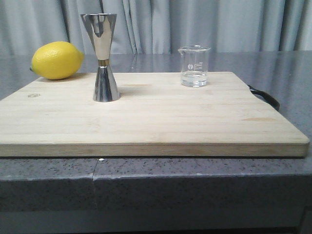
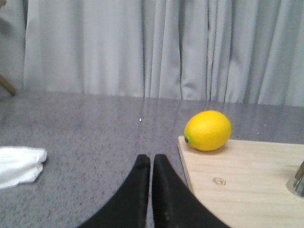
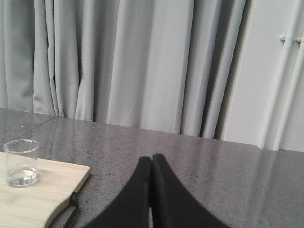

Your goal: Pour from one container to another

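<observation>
A small clear glass beaker (image 1: 194, 66) with a little clear liquid stands at the back right of the wooden board (image 1: 146, 122); it also shows in the right wrist view, beaker (image 3: 20, 163). The tall steel jigger (image 1: 103, 57) stands upright at the board's back left; only its base edge (image 2: 298, 179) shows in the left wrist view. My left gripper (image 2: 152, 159) is shut and empty over the grey counter, left of the board. My right gripper (image 3: 152, 159) is shut and empty, right of the board. Neither arm appears in the front view.
A yellow lemon (image 1: 56, 60) lies at the board's back left corner, seen also as the lemon (image 2: 208, 130). A white cloth (image 2: 19, 164) lies on the counter further left. A black strap (image 1: 265, 96) hangs off the board's right end. Grey curtains hang behind.
</observation>
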`<state>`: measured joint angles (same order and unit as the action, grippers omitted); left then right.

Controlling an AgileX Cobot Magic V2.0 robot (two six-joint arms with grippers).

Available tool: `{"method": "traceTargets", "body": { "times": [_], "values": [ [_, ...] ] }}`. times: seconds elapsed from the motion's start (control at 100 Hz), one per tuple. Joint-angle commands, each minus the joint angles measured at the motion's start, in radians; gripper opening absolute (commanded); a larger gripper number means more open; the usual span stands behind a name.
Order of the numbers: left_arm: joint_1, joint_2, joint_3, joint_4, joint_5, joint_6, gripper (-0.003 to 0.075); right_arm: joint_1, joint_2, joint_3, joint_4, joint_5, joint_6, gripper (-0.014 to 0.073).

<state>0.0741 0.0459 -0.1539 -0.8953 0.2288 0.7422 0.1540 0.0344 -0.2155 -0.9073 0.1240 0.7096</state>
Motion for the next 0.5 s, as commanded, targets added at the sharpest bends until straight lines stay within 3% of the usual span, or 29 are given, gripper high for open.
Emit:
{"method": "traceTargets", "body": {
  "times": [0.0, 0.06, 0.15, 0.27, 0.49],
  "values": [
    [-0.007, 0.012, -0.031, 0.390, -0.014, -0.440, -0.0019, -0.005, 0.010, -0.026, -0.008, -0.038, 0.001, -0.0071],
    [-0.007, 0.007, -0.018, 0.539, -0.021, -0.609, -0.0019, -0.005, 0.010, -0.026, -0.008, -0.038, 0.001, -0.0071],
    [-0.010, -0.035, 0.025, 0.670, -0.069, -0.696, -0.0019, -0.005, 0.010, -0.026, -0.008, -0.038, 0.001, -0.0071],
    [-0.035, -0.075, 0.111, 0.721, -0.206, -0.705, -0.0019, -0.005, 0.010, -0.026, -0.008, -0.038, 0.001, -0.0071],
    [-0.114, -0.075, 0.166, 0.781, -0.229, -0.706, -0.0019, -0.005, 0.010, -0.026, -0.008, -0.038, 0.001, -0.0071]
  ]
}}
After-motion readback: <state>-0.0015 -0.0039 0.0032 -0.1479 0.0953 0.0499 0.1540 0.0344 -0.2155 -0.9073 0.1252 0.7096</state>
